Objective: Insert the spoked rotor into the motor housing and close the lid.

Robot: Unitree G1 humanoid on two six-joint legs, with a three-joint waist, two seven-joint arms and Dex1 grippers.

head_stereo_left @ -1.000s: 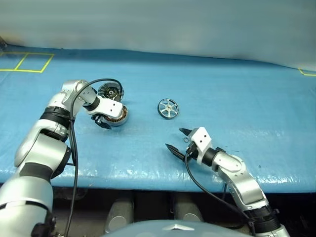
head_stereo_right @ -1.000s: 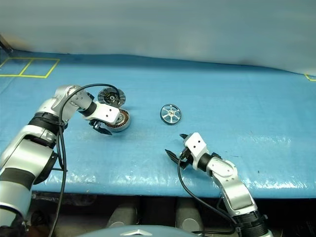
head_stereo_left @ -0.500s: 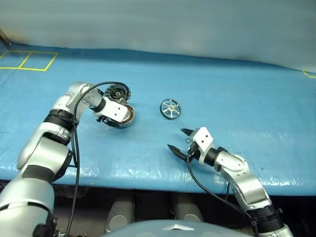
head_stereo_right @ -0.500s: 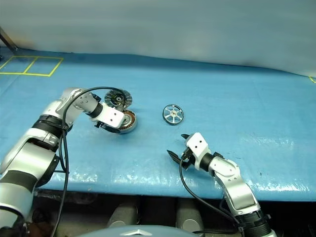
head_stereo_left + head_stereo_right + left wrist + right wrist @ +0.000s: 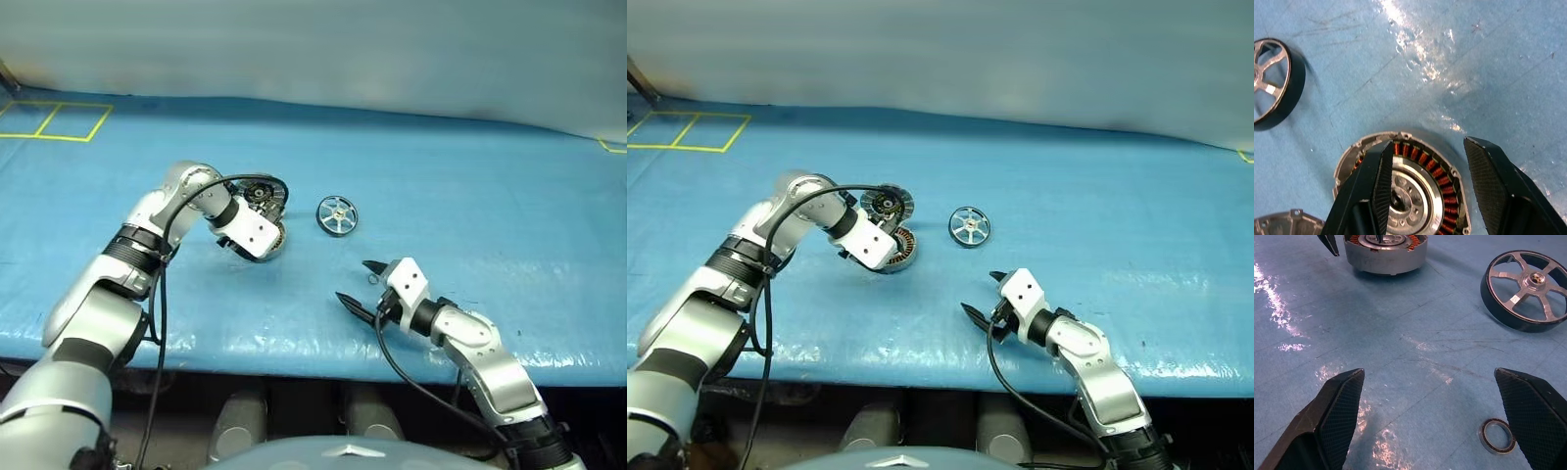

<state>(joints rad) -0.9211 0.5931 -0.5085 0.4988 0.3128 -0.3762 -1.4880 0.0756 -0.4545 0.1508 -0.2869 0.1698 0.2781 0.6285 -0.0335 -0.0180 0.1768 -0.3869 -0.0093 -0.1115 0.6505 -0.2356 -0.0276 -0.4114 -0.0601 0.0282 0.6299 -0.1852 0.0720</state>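
The spoked rotor lies flat on the blue table, silver face up, also seen in the right wrist view. Left of it stands the motor housing, its copper windings showing. My left gripper reaches down onto it, part open with one finger over the cup and the other outside. The grey lid stands open at the housing's far rim. My right gripper hovers open near the table's front edge, with nothing between its fingers.
A small dark ring lies on the table just in front of the right gripper. Yellow tape squares mark the far left corner. The table's front edge runs close below both arms.
My left gripper has moved right toward the rotor, taking the housing and its lid along, and its wrist has rolled. The right gripper has stayed where it was, open.
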